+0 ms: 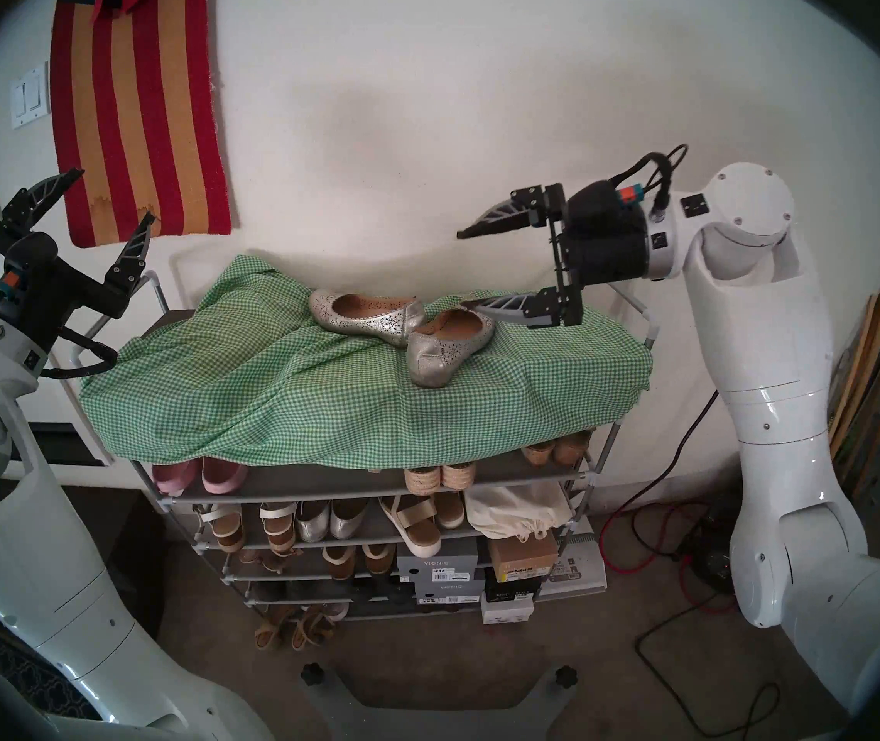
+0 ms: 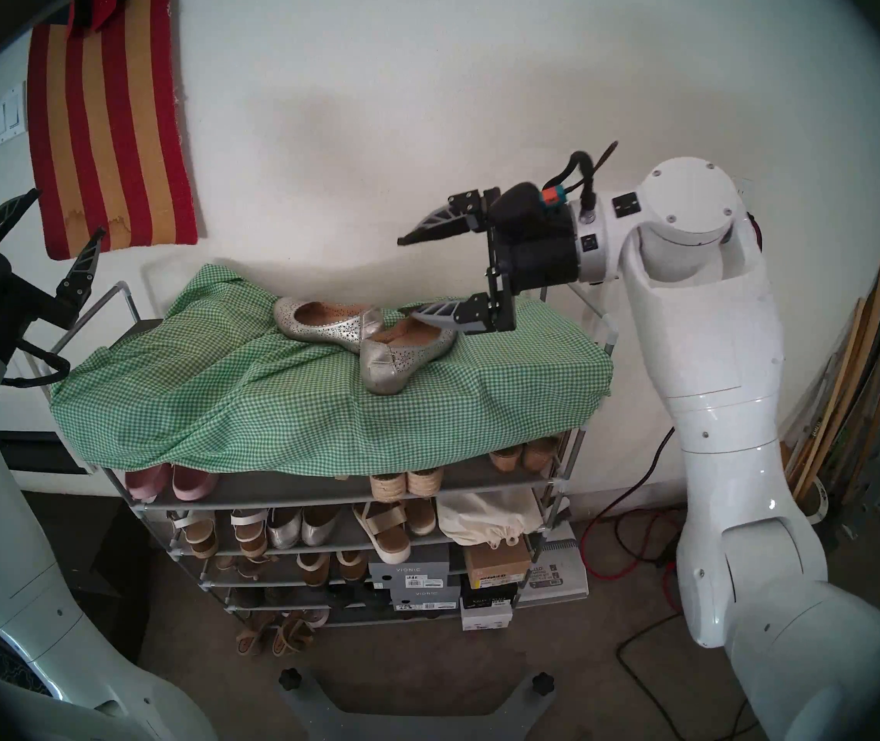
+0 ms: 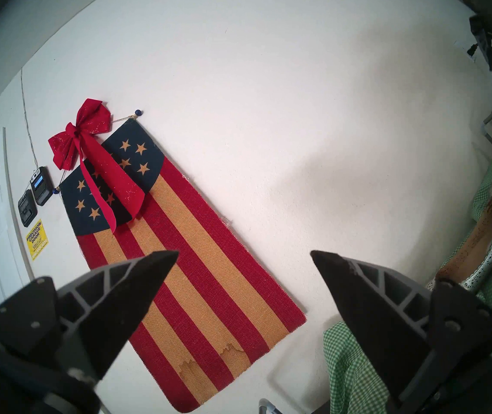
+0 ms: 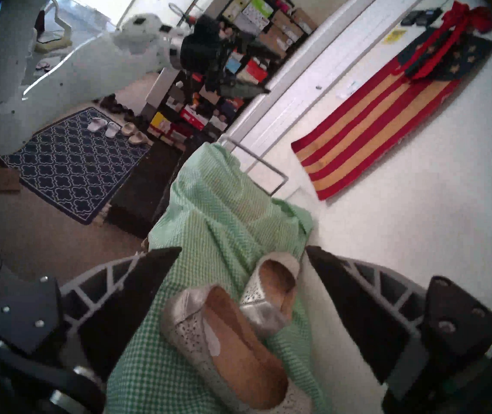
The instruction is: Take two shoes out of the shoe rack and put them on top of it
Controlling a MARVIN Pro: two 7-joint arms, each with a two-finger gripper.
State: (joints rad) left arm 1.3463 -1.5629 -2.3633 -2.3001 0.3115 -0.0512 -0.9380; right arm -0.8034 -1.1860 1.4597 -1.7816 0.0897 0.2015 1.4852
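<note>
Onlooker: What sits on top of the shoe rack (image 1: 582, 475)?

Operator: A green gingham cloth (image 1: 277, 392) is draped over the top tier, rumpled and hanging over the front edge. On it lie two perforated silver flats. The far silver flat (image 1: 368, 308) stands on its sole, with the opening facing up. The near silver flat (image 1: 448, 344) rests against it, heel toward the front. The two touch.

Onlooker: And the arms?

Operator: The right gripper (image 1: 467, 270) hangs over the right end of the cloth, fingers spread wide and empty, the lower one just above the near flat's toe. The left gripper (image 1: 109, 197) is raised beside the rack's left rail, also spread and holding nothing, aimed at the wall.

Onlooker: The room around it?

Operator: A plain white wall (image 1: 480, 109) backs the rack. A striped flag hanging (image 3: 185, 255) with a red bow (image 3: 89, 135) is fixed to it at the left, near a light switch (image 1: 29, 95). The lower tiers carry pink slip-ons (image 1: 200, 472), plainer silver flats (image 1: 328, 520), sandals and shoe boxes (image 1: 440, 571). Red and black cables (image 1: 657, 531) trail over the brown floor at the right. Wooden slats (image 1: 876, 360) lean in the corner. The right wrist view shows a patterned navy rug (image 4: 71, 159) on the floor.
</note>
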